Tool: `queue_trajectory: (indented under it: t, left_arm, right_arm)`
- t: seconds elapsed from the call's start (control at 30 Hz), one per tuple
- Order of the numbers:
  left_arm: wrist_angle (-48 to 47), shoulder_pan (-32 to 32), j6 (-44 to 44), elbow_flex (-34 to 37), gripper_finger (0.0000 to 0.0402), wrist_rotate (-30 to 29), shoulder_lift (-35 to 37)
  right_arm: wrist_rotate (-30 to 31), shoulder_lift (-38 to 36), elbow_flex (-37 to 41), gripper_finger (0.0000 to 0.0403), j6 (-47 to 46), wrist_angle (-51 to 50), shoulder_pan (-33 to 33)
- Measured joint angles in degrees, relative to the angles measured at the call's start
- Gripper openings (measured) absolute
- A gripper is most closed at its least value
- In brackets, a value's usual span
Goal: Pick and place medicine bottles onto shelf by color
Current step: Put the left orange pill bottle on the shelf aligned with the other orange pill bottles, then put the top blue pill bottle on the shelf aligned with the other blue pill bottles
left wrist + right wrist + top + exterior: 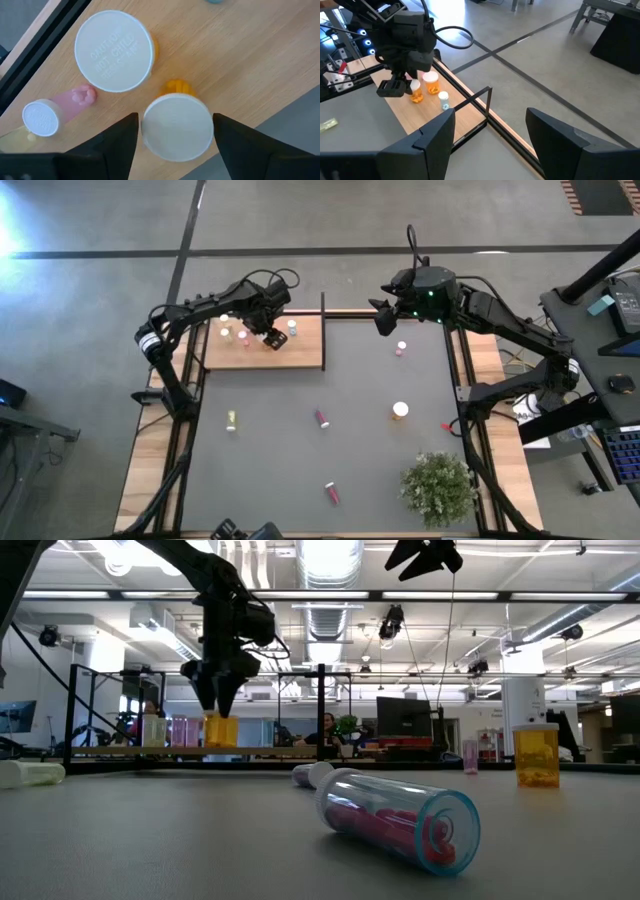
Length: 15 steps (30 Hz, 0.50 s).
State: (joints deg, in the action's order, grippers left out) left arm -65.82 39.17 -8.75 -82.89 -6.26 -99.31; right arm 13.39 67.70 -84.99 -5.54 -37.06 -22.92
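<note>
Dark grey tabletop (300, 460) with bottles scattered about — on the shelf (305, 350) the left gripper (175, 131) hangs over an upright orange bottle (176, 125), fingers spread either side, not clamping. Lifting crookedly could tip it into the neighbouring orange bottle (114, 50). Right gripper (490, 130) waits open, empty, beside the shelf.

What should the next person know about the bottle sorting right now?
Left gripper: open, astride an orange bottle standing on the shelf.
Right gripper: open, empty, hovering past the shelf's end.
Done: at least four bottles on the shelf.
Left: five loose on the table: yellow bottle, three pink bottles, second orange bottle.
</note>
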Motion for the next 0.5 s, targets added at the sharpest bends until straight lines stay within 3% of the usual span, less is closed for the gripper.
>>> queue_trajectory:
  t: [0.27, 0.5]
  left_arm:
    - [0.84, 0.35, -0.04, -1.51, 0.0251, 0.05, 1.93]
    - [0.98, 0.51, -0.17, -4.64, 0.0251, -0.45, 8.87]
  right_arm:
    - [0.0, 0.02, 0.01, 0.0233, 0.0, -0.02, 0.01]
    - [0.0, 0.02, 0.01, 0.0233, 0.0, -0.02, 0.02]
